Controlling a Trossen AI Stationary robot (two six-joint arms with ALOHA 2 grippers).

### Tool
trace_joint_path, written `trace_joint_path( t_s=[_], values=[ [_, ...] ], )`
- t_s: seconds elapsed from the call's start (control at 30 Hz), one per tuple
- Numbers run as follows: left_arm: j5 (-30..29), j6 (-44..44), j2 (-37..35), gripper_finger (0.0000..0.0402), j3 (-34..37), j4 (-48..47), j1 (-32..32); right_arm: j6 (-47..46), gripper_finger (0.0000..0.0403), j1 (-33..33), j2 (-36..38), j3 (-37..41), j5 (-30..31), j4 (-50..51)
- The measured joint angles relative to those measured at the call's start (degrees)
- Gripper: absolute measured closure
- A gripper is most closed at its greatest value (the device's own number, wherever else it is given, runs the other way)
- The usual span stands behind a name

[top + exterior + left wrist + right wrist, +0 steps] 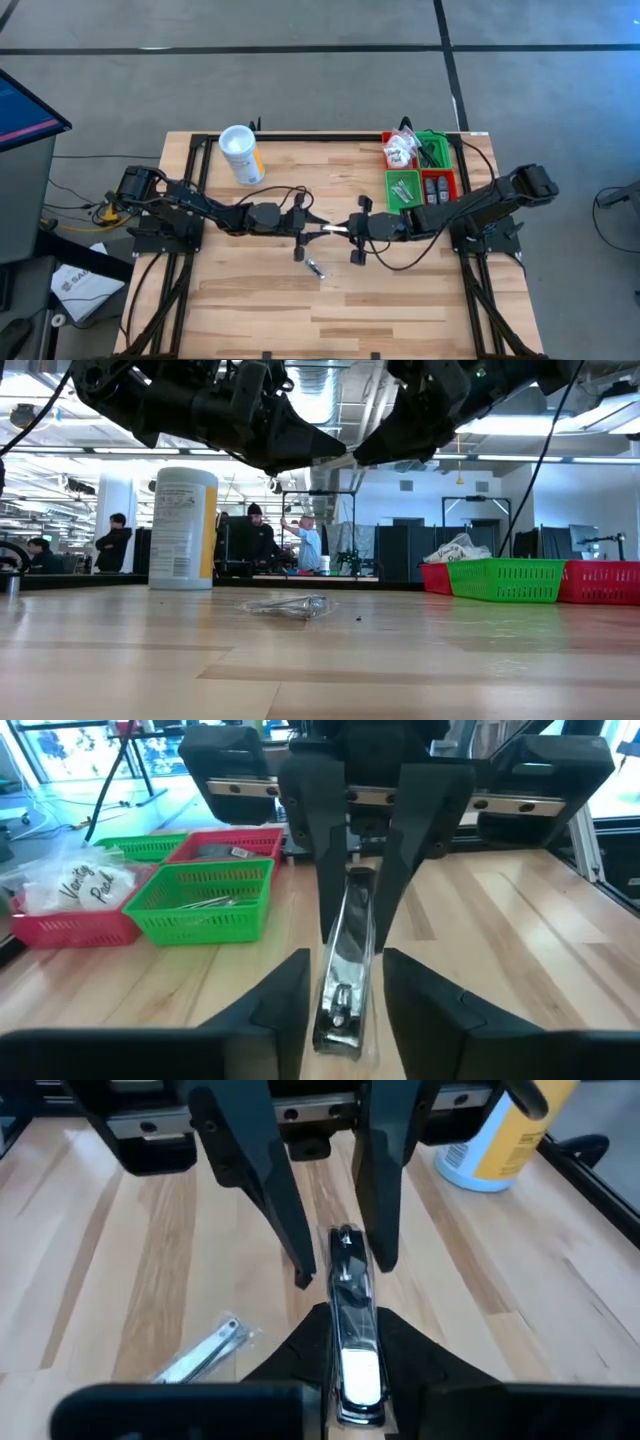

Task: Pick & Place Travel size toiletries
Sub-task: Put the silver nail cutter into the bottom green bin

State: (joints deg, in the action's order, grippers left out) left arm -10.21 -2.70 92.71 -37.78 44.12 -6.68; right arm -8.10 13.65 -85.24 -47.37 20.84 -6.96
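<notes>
High view first: on the pale wooden slatted table (pixel 250 310), take the white cylindrical canister with the yellow label (pixel 240 153) as your landmark. The cluster of red and green plastic mesh bins (pixel 388 190) sits well to the right of it, at the table's far right corner. Both dark arms reach inward and meet at mid-table, nearer you than the canister and between it and the bins. Your right gripper (pixel 345 229) is pinched on one end of a slim silver metal nail clipper in a clear wrapper (pixel 355 1320), holding it level above the wood. Your left gripper (pixel 316 225) faces it tip to tip, its fingers spread to either side of the clipper's free end with a visible gap on each flank, so the right one alone seems to carry it. Judge the clipper light and stiff, but the wrapper likely slick; the flat broad faces near the middle look the surest hold, not the loose film. A second small clear-wrapped silver item (pixel 313 268) lies flat on the table just beneath the meeting point, nearer you again.
</notes>
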Motion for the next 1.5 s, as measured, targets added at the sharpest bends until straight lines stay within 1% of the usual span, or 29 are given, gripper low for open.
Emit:
trace_joint_path(
  t_s=[0.17, 0.3, 0.43, 0.6, 0.77, 1.0, 1.17, 1.5],
  values=[
    [0.0, 0.0, -1.1, 0.026, 0.0, -1.7, 0.0, -0.5, 0.0364, 0.0, 2.0, 0.0, 0.2, 3.1],
    [0.0, 0.0, -4.3, 0.0245, 0.1, -5.5, 0.0, -1.0, 0.0364, 0.0, 4.2, 0.0, 0.4, 6.0],
    [0.0, 1.3, -8.0, 0.0237, 0.0, -11.7, -0.2, -4.5, 0.0364, 0.1, 5.6, 0.0, 4.7, 11.4],
    [-0.1, 2.2, -9.6, 0.0237, 0.1, -17.2, -2.0, -14.5, 0.0364, 0.0, 7.5, 0.0, 14.0, 22.5],
    [0.0, 3.6, -9.3, 0.0242, 0.1, -17.4, -4.1, -24.5, 0.0364, 0.1, 8.9, 0.0, 18.2, 33.1],
    [0.0, 4.3, -9.3, 0.0249, 0.1, -17.4, -5.9, -40.9, 0.0364, 0.0, 8.9, 0.0, 22.8, 48.0],
    [0.0, 4.7, -9.3, 0.0252, 0.1, -17.4, -6.4, -54.5, 0.0364, -0.3, 8.9, 0.0, 24.6, 58.8],
    [0.0, 6.4, -9.3, 0.0254, 0.1, -17.4, -6.4, -66.0, 0.0364, -0.3, 8.8, 0.1, 26.1, 67.4]
  ],
)
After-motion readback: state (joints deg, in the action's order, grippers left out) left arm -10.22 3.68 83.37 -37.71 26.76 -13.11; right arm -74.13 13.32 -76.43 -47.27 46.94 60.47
